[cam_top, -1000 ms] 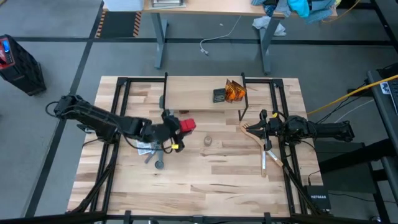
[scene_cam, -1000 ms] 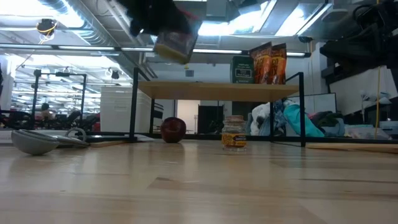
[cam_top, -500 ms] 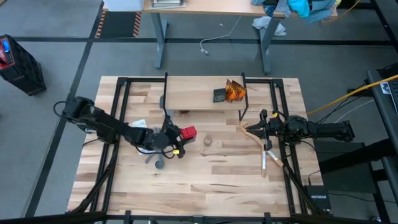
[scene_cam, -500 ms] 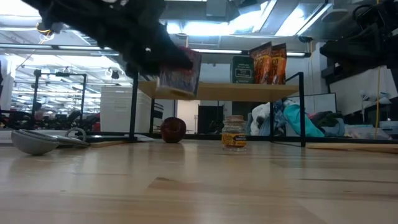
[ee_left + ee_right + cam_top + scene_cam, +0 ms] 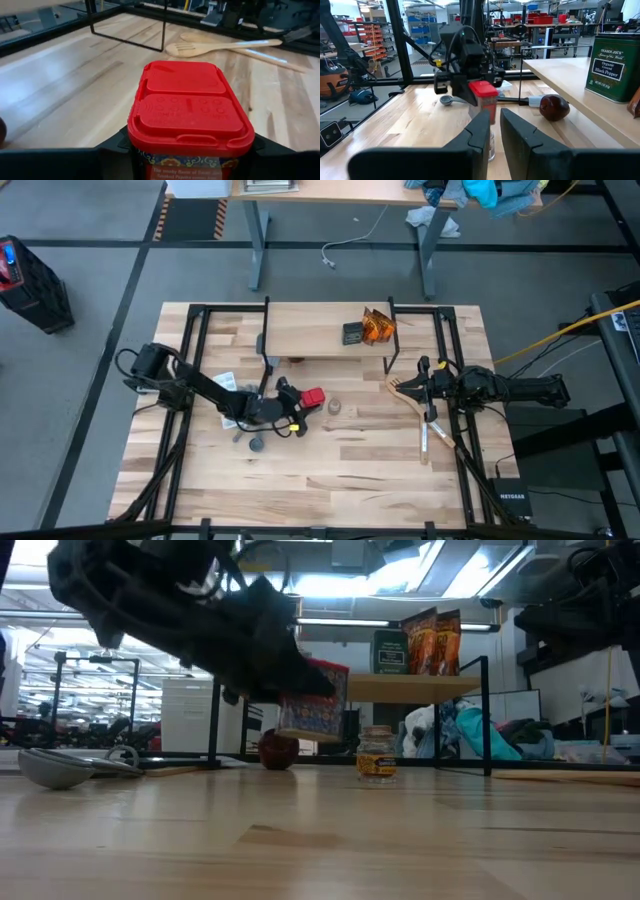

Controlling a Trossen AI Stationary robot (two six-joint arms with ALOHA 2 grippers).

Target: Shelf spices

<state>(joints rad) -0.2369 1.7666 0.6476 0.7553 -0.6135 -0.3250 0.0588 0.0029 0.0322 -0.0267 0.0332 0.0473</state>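
Left gripper is clamped on the red box, held above the table in front of the shelf, apparently clear of the surface. Transport step is judged underway; setting the box down on the table is called for next. Right gripper is slightly open, waiting at the right side.

You are seeing the red box running off the bottom edge of the left wrist view, so its label is reading only in part, and the left gripper fingers at its sides are showing merely as dark slivers. In the low view, the arm is covering the box's left side. Beyond the right gripper, the small jar is sitting mostly hidden behind the fingers, and the orange packets are getting cut by the frame's edge.
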